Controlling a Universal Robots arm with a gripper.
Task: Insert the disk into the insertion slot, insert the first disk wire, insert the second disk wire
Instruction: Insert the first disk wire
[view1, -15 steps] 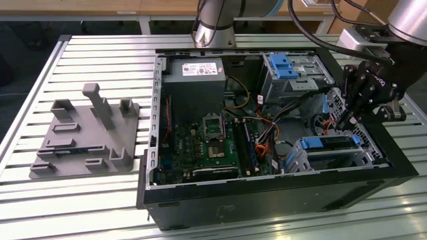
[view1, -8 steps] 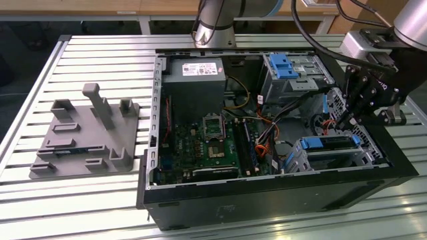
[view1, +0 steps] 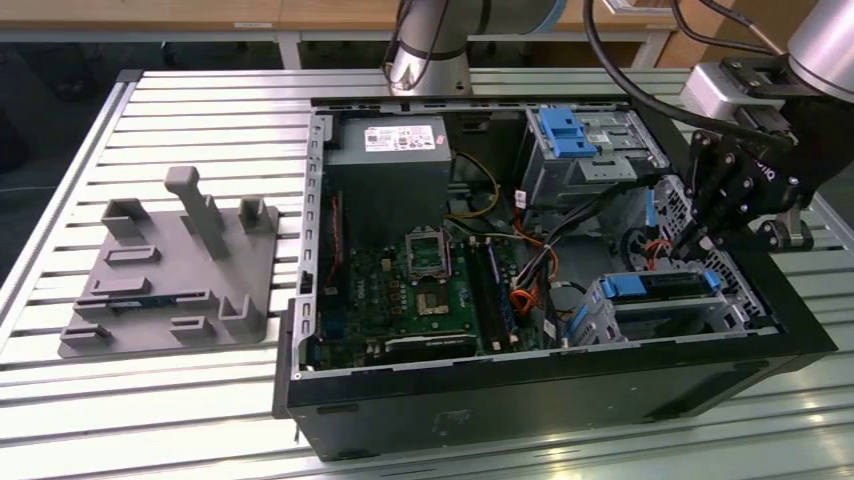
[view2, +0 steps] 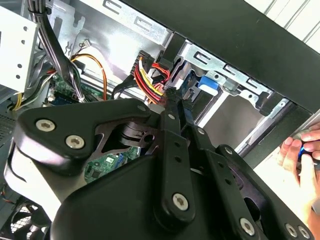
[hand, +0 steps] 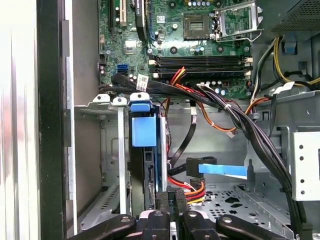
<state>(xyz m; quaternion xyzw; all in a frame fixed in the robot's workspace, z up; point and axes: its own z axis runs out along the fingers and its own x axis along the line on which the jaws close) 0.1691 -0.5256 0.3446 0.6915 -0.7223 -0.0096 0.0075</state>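
My gripper (hand: 171, 194) has its fingertips pressed nearly together, possibly on a connector, though I can't make that out. Just ahead of the tips is the rear edge of the disk (hand: 149, 172), seated in the insertion slot (hand: 121, 150). Its long axis points straight away from me, with the blue carrier (hand: 144, 131) at the far end.

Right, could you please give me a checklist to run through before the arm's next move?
1. Disk seated in the insertion slot: ok.
2. Gripper inside the case, beside the disk: ok.
3. Gripper holding a wire: cannot tell.
4. Yellow and red wires clear of the gripper: not ok, they lie right at its tip.
5. Person's hand clear of the case: ok, it is outside, away from the case.
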